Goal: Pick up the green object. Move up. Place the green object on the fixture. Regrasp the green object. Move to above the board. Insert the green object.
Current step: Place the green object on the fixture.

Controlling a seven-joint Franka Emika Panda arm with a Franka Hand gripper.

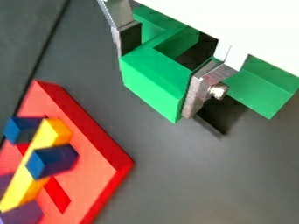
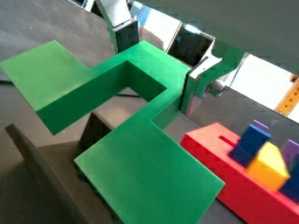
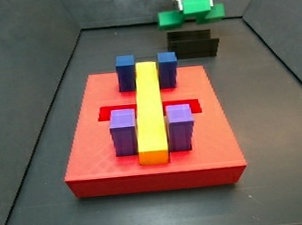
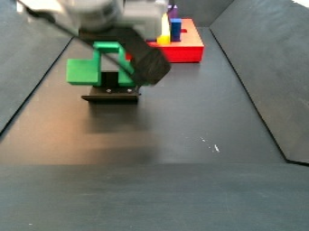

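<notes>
green object [image 2: 117, 105] — clamped in the tool [image 1: 163, 54], silver fingers [image 1: 208, 87] on its bar | apparently just above the fixture [image 3: 193, 44] near the floor's far edge | board [image 3: 152, 134] well apart, mid-floor

End effector [image 2: 163, 70] pointing down, fingers [image 1: 211, 87] clamped on green object [image 2: 122, 83], above fixture [image 3: 195, 46].

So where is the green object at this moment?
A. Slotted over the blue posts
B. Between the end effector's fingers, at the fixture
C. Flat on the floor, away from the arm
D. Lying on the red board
B: in a side view the green object sits between the fingers of the end effector, just above the fixture, far from the board.
</notes>
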